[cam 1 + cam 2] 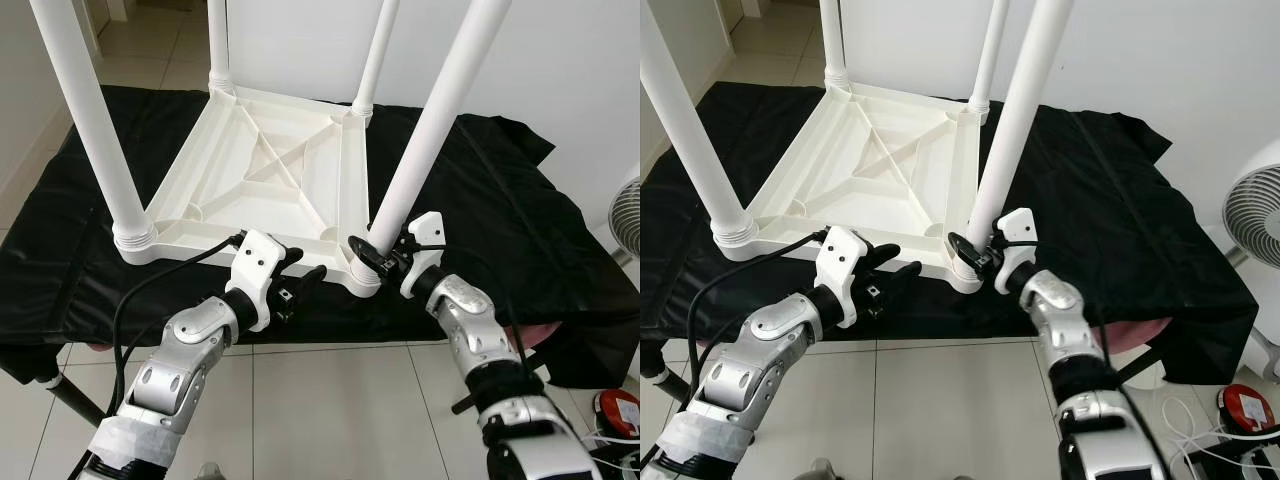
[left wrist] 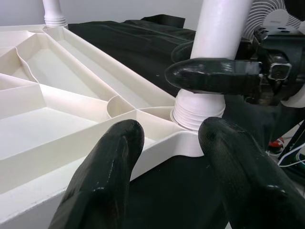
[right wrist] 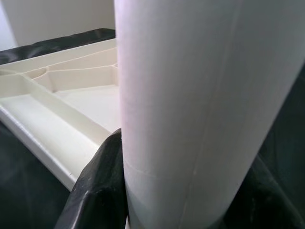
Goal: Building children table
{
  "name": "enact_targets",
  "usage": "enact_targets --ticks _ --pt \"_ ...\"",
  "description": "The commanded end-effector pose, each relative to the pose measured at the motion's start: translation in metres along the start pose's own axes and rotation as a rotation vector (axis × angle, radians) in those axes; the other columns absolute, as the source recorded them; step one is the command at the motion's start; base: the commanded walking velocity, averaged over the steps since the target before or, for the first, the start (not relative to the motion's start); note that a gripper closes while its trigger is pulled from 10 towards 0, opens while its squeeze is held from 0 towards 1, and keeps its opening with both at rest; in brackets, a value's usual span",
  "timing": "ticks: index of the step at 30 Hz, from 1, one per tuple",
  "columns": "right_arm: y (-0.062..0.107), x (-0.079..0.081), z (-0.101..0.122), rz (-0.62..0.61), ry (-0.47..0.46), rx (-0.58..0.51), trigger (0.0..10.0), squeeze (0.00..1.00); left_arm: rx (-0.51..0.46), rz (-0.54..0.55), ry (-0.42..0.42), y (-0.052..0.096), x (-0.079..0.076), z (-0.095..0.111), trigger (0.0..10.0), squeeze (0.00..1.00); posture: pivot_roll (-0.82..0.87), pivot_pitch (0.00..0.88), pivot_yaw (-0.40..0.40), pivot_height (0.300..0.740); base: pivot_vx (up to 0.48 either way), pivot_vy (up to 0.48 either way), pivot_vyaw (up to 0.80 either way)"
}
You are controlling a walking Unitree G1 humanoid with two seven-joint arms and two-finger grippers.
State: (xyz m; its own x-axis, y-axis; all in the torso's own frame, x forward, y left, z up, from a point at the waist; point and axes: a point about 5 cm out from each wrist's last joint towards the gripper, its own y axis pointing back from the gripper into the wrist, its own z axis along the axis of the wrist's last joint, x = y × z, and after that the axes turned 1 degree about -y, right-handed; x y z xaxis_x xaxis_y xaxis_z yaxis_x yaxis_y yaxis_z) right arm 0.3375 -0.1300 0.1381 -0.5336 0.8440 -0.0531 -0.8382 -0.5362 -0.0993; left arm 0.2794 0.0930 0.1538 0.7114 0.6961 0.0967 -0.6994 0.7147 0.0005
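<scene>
A white children's table (image 1: 270, 170) lies upside down on a black cloth (image 1: 500, 210), with its legs pointing up. My right gripper (image 1: 383, 258) is shut on the near-right leg (image 1: 430, 130), just above its threaded base at the table's corner. In the right wrist view that leg (image 3: 205, 109) stands between the black fingers (image 3: 97, 188). My left gripper (image 1: 302, 277) is open at the table's front rim, just left of that corner. The left wrist view has the rim (image 2: 162, 148) lying between its fingers (image 2: 102, 186), with the leg's base (image 2: 198, 112) beyond.
The near-left leg (image 1: 95, 120) and two far legs (image 1: 218, 40) rise from the other corners. A white fan (image 1: 1250, 200) stands at the right, and a red object (image 1: 1248, 408) lies on the tiled floor below it. A black cable (image 1: 150, 290) loops from my left wrist.
</scene>
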Motion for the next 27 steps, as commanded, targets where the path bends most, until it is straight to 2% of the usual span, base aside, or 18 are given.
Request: enact_targets --ticks 1,2,4,5,6,7,8,9,11,12,16,20,21,27 --pt "0.002 -0.001 -0.002 -0.027 0.024 0.028 10.0 0.0 0.008 0.022 -0.003 -0.001 0.0 -0.001 10.0 0.0 0.06 0.0 -0.091 0.74 0.0 0.0 0.0" --pt "0.002 0.004 0.001 -0.051 0.028 0.003 10.0 0.0 0.014 0.019 0.0 -0.001 0.0 -0.001 10.0 0.0 0.05 0.0 -0.085 0.74 0.0 0.0 0.0" --pt "0.002 0.004 0.001 -0.051 0.028 0.003 10.0 0.0 0.014 0.019 0.0 -0.001 0.0 -0.001 10.0 0.0 0.05 0.0 -0.085 0.74 0.0 0.0 0.0" --pt "0.004 0.007 0.002 -0.105 0.014 -0.009 10.0 0.0 0.016 0.015 -0.003 -0.001 0.0 -0.002 10.0 0.0 0.05 0.0 -0.082 0.74 0.0 0.0 0.0" --pt "0.004 0.007 0.002 -0.105 0.014 -0.009 10.0 0.0 0.016 0.015 -0.003 -0.001 0.0 -0.002 10.0 0.0 0.05 0.0 -0.082 0.74 0.0 0.0 0.0" --pt "0.005 0.009 0.0 -0.205 -0.02 -0.002 10.0 0.0 -0.009 0.008 -0.004 0.0 0.001 0.001 10.0 0.0 0.05 0.0 -0.073 0.74 0.0 0.0 0.0" --pt "0.007 0.011 -0.002 -0.301 -0.013 0.005 10.0 0.0 -0.025 0.008 -0.001 0.001 0.001 0.002 10.0 0.0 0.04 0.0 -0.073 0.74 0.0 0.0 0.0" --pt "0.007 0.011 -0.002 -0.301 -0.013 0.005 10.0 0.0 -0.025 0.008 -0.001 0.001 0.001 0.002 10.0 0.0 0.04 0.0 -0.073 0.74 0.0 0.0 0.0" --pt "0.008 0.017 -0.012 -0.509 -0.053 0.043 10.0 0.0 -0.033 0.035 -0.027 0.0 0.004 0.003 10.0 0.0 0.05 0.0 -0.081 0.74 0.0 0.0 0.0" --pt "0.007 0.02 -0.015 -0.555 -0.062 0.055 10.0 0.0 -0.025 0.05 -0.039 -0.001 0.005 0.002 10.0 0.0 0.05 0.0 -0.081 0.74 0.0 0.0 0.0" --pt "0.003 0.029 -0.013 -0.545 -0.079 0.049 10.0 0.0 -0.03 0.073 -0.001 -0.003 0.007 0.002 10.0 0.0 0.05 0.0 -0.083 0.74 0.0 0.0 0.0" --pt "0.002 0.03 -0.011 -0.511 -0.088 0.045 10.0 0.0 -0.025 0.108 0.034 -0.005 0.008 0.0 10.0 0.0 0.05 0.0 -0.086 0.74 0.0 0.0 0.0" --pt "0.002 0.03 -0.01 -0.489 -0.087 0.04 10.0 1.0 -0.017 0.122 0.022 -0.005 0.008 -0.001 10.0 0.0 0.06 0.0 -0.087 0.74 0.0 0.0 0.0" --pt "0.001 0.03 -0.009 -0.419 -0.118 0.033 10.0 1.0 0.001 0.157 -0.008 -0.006 0.012 -0.003 10.0 0.0 0.05 0.0 -0.084 0.74 0.0 0.0 0.0"
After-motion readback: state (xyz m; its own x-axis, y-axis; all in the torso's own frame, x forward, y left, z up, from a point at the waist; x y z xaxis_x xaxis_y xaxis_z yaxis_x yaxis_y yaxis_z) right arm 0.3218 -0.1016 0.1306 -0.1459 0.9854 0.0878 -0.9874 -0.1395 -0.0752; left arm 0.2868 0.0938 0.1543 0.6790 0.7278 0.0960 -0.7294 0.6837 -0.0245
